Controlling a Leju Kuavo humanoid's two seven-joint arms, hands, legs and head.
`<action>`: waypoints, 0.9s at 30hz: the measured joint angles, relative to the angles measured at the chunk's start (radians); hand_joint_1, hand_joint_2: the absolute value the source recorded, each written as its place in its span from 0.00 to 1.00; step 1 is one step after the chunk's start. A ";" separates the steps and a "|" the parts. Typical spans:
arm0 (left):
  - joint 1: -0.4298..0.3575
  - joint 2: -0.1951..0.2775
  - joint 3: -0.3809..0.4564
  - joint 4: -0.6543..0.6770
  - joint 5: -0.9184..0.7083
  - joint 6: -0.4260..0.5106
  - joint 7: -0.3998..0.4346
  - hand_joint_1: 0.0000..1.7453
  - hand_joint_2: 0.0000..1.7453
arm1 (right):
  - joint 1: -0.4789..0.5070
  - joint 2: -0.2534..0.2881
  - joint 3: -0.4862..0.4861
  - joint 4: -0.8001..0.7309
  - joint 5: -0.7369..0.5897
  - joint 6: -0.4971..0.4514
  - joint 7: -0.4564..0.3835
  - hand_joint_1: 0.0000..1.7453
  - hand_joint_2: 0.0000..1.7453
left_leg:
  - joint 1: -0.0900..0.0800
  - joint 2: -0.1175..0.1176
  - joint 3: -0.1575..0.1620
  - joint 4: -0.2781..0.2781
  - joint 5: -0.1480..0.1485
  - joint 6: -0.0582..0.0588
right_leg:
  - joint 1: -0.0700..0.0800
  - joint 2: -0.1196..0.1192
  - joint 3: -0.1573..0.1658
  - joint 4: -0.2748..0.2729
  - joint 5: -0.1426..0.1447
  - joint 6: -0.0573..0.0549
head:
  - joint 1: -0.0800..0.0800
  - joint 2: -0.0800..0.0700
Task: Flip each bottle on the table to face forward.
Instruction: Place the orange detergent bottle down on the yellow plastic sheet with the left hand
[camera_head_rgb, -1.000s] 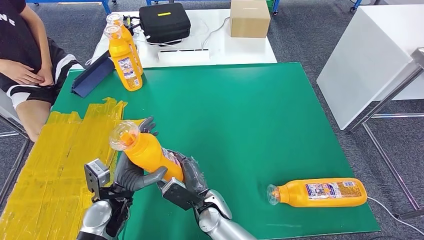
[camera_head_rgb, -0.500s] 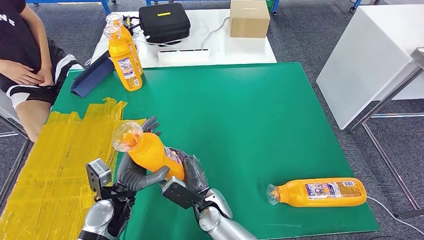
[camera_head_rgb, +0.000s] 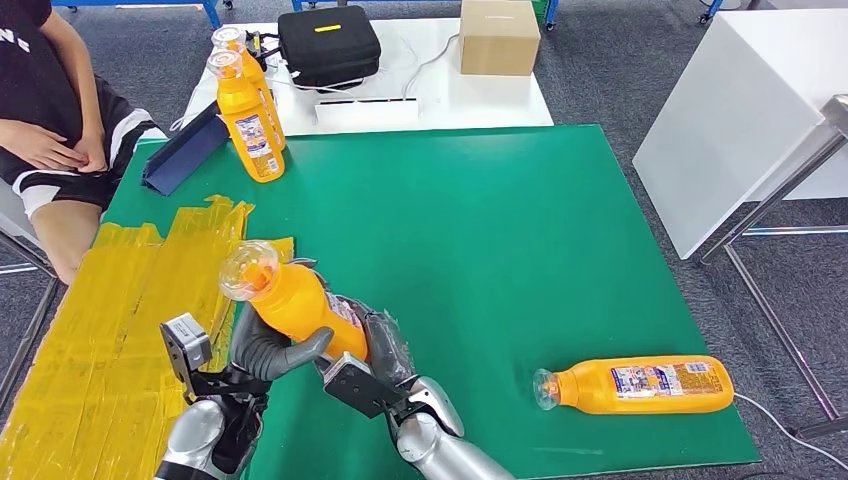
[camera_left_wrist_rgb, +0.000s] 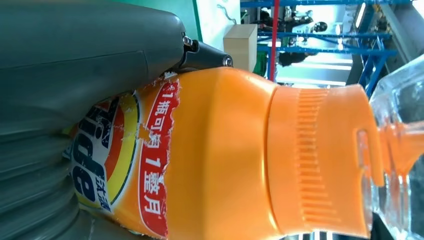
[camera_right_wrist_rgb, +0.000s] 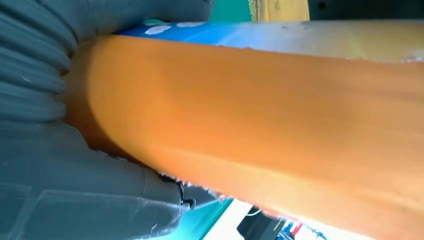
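Barely anything shifted since half a second back: the left robot hand (camera_head_rgb: 268, 352) closed its fingers and its wrist swung slightly outward, so the fingers that were poking up behind the neck of the held orange bottle (camera_head_rgb: 296, 305) now sit lower, and the bottle's clear cap nudged a bit to the left. Both hands are wrapped on that bottle, left robot hand around the upper body with the thumb across the front, right robot hand (camera_head_rgb: 378, 358) clamped on the lower end. It's lifted off the green counter (camera_head_rgb: 480, 220), tilted with the cap pointing up and to the left, over the near left part next to the yellow taped patch (camera_head_rgb: 120, 300). From the left wrist camera you can see the red and white label and the ribbed orange collar under the cap. Another orange bottle (camera_head_rgb: 640, 385) lies flat on its side near the right front corner, cap pointing left. Two more bottles (camera_head_rgb: 245, 110) stand upright at the far left corner by a dark blue tray (camera_head_rgb: 185, 150). A person sits off the far left edge.
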 joint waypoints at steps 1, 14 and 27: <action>0.001 0.000 0.004 -0.002 0.006 0.009 -0.001 1.00 1.00 | 0.002 0.000 -0.005 -0.007 -0.002 0.008 -0.004 0.00 0.50 | 0.000 0.000 0.000 0.000 0.000 0.000 | 0.000 0.000 0.000 0.000 0.000 0.000 | 0.000 0.000; -0.018 -0.010 0.059 -0.171 -0.940 0.724 0.016 1.00 1.00 | 0.183 -0.024 -0.229 -0.487 -0.087 0.171 0.021 0.00 0.00 | 0.000 0.000 0.000 0.000 0.000 0.000 | 0.000 0.000 -0.001 0.000 0.000 0.000 | 0.000 0.000; -0.164 0.052 0.149 0.068 -1.774 0.581 0.449 1.00 1.00 | 0.321 -0.037 -0.428 -0.884 -0.074 0.170 -0.004 0.00 1.00 | 0.000 0.000 0.001 0.000 0.000 0.000 | 0.000 0.000 0.000 0.000 0.000 0.000 | 0.000 0.000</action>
